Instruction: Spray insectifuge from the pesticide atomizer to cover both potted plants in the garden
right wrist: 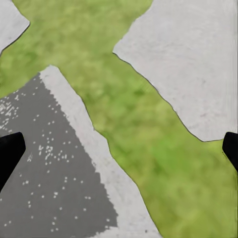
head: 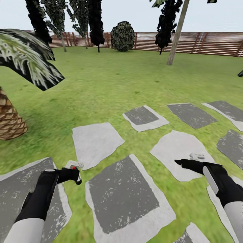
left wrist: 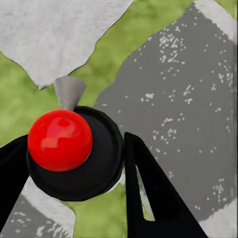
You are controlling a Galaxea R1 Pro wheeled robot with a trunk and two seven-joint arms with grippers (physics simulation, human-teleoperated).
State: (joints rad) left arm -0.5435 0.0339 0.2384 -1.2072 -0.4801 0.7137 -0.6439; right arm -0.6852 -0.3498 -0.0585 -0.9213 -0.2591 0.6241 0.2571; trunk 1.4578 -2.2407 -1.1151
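My left gripper [head: 76,174] is shut on the pesticide atomizer [head: 73,167], low over the stepping stones at the lower left of the head view. In the left wrist view the atomizer [left wrist: 99,171] shows end-on as a dark round body with a red knob and a grey nozzle, sitting between the two black fingers [left wrist: 141,188]. My right gripper [head: 179,162] is open and holds nothing, hovering over grass and a pale stone at the lower right. Its fingertips [right wrist: 11,148] stand far apart in the right wrist view. The potted plants are out of view.
Grey stepping stones [head: 125,195] lie on the green lawn [head: 111,81] ahead. A scaly palm trunk [head: 10,121] with a drooping frond stands close on the left. A slim trunk [head: 177,33], a dark round bush [head: 123,36] and the brown slatted fence [head: 209,43] are far ahead.
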